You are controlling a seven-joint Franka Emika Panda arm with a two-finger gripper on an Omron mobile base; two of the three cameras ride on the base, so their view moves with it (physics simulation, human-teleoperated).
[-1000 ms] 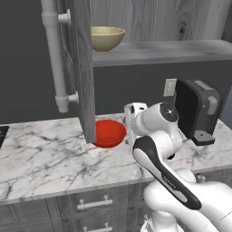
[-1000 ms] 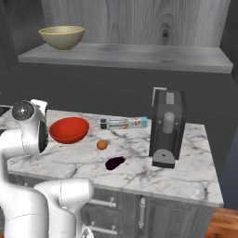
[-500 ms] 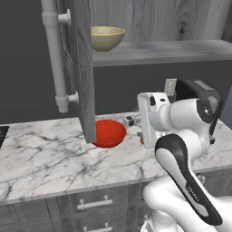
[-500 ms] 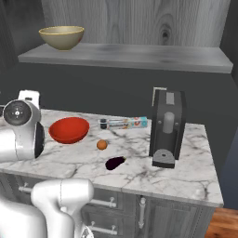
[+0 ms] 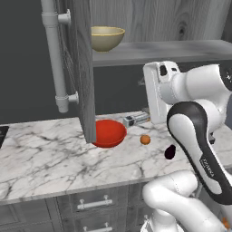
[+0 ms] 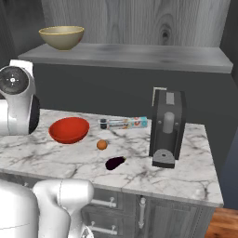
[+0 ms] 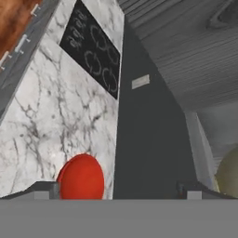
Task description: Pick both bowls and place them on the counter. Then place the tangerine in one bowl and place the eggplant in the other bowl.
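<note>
Red bowl [image 5: 108, 133]: left edge hidden behind open cupboard door [image 5: 78, 68] in left base view; bottom cut off in hand view. Eggplant [image 5: 170, 152] partly covered by robot forearm. Tan bowl [image 7: 228, 173] cut by right edge in hand view. Label on lying bottle [image 6: 123, 123] too small to read.

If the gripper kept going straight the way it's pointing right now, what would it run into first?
Probably the dark back wall behind the counter: it sits dead centre between the open jaws in the hand view. The red bowl lies off to one side, the tan bowl to the other. Depth is hard to judge.
</note>
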